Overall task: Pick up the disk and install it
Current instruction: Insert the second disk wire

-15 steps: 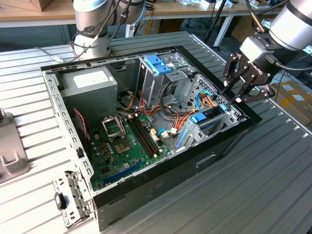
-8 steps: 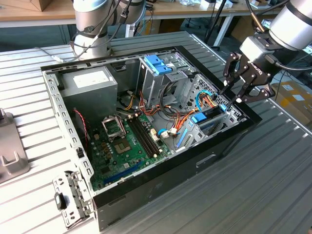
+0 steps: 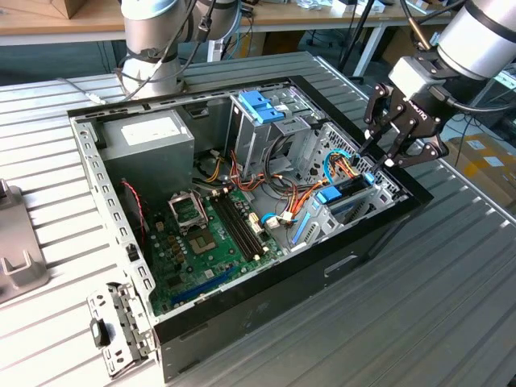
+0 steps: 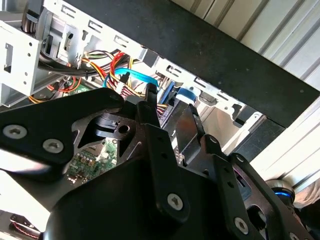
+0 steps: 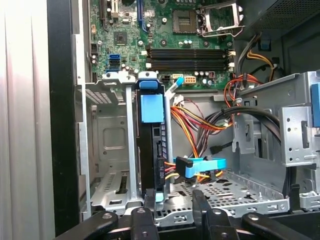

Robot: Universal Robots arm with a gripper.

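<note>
an open computer case [image 3: 242, 314] lies on a ribbed metal surface [image 3: 435, 306]. the tool [image 3: 377, 161] hangs over the case's corner at the exterior view's right, its fingers slightly apart just above the disk [image 3: 343, 201], which stands on edge in its bay beside orange and blue cables [image 3: 302, 197].

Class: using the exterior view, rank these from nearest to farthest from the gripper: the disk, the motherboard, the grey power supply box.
1. The disk, just below the gripper, standing in its bay.
2. The motherboard, mid-case.
3. The power supply box, far corner toward the exterior view's left.
</note>
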